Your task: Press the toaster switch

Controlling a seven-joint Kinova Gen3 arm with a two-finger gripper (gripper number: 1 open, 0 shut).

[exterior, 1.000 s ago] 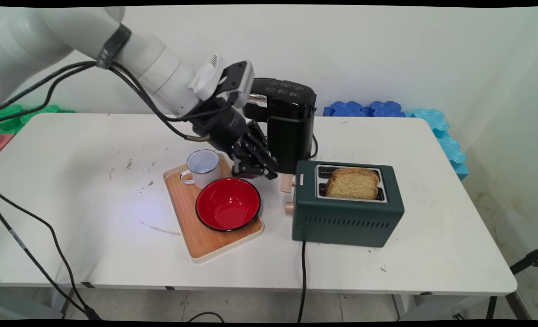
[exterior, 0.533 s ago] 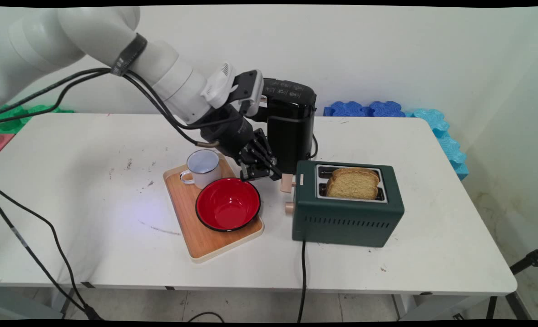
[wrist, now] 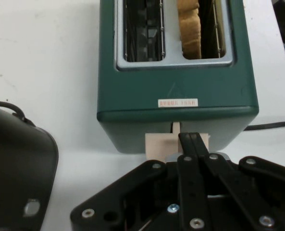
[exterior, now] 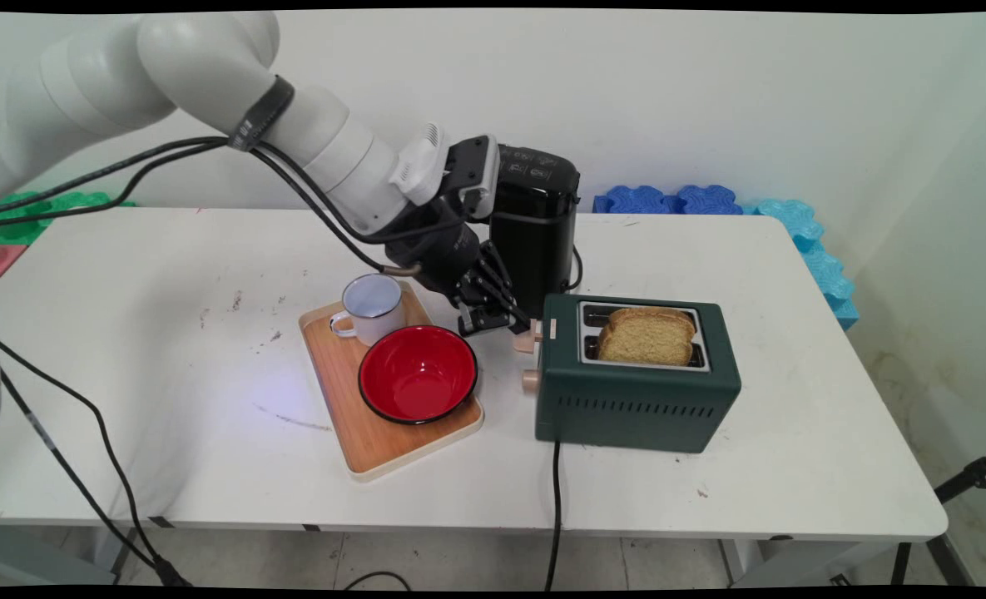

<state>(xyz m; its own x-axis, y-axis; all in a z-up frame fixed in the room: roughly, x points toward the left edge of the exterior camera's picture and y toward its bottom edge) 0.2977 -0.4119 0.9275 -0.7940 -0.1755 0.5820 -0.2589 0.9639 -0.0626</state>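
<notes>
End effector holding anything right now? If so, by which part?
Nothing held. The end effector, fingers shut together, rests its tips on the toaster's beige lever, with no grip around it.

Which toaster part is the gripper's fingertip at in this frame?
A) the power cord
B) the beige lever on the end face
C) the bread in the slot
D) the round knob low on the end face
B: in the hand view the gripper reaches the beige lever on the toaster's end; bread sits well beyond.
</notes>
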